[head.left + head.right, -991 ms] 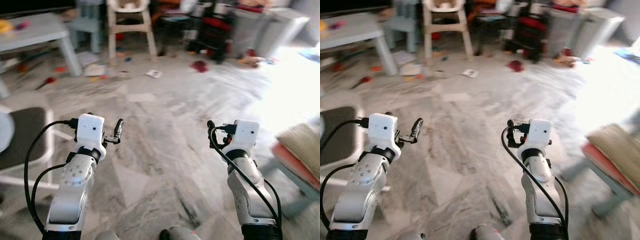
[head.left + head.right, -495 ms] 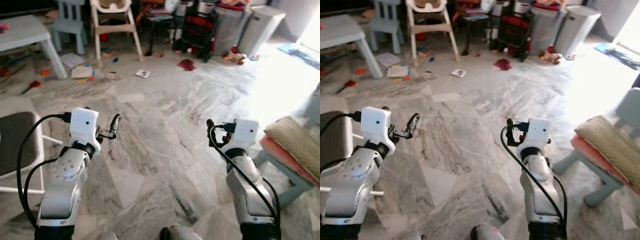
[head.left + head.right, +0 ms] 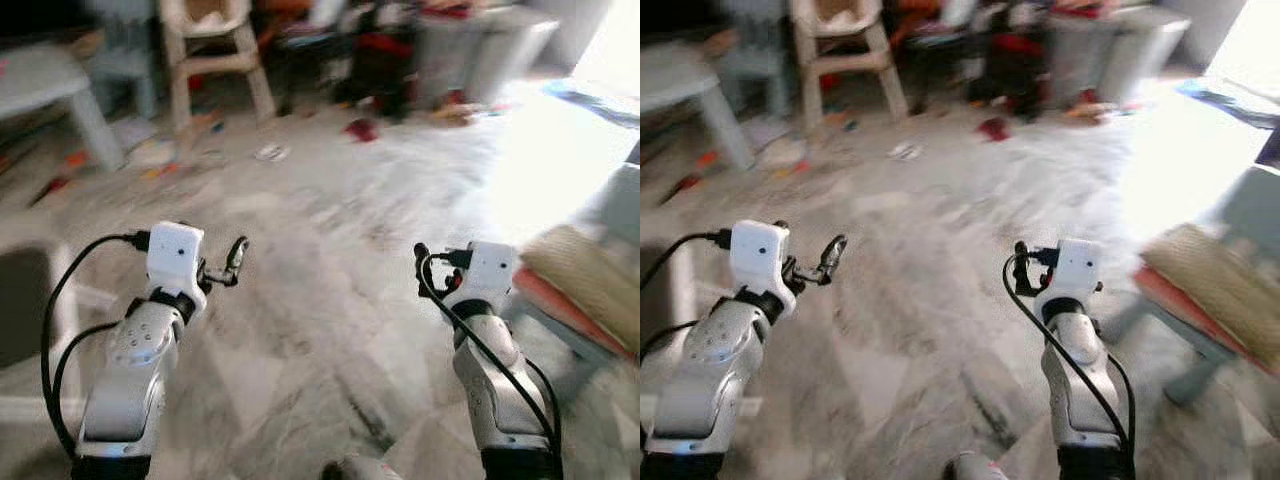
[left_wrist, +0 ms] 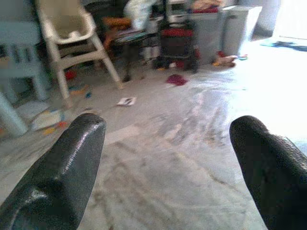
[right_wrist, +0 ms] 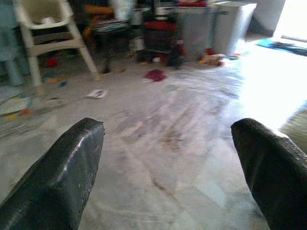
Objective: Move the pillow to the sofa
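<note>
Searching and approaching. Pillow (image 3: 585, 283) lying on the low chair (image 3: 600, 350) at right. Left gripper (image 3: 232, 262) and right gripper (image 3: 421, 268) raised over the floor (image 3: 330, 260), jaws wide apart, empty. Next up: turning right, closing in.

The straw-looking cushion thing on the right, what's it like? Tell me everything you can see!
The pillow is tan and looks woven, like straw or rough cloth, though the picture is blurry. It is flattish and tilted, lying on top of a pinkish-red cushion, which sits on a small pale blue chair. It is off to the robot's right, beyond the right end effector, which is open and not touching it. Its far end runs out of the picture.
</note>
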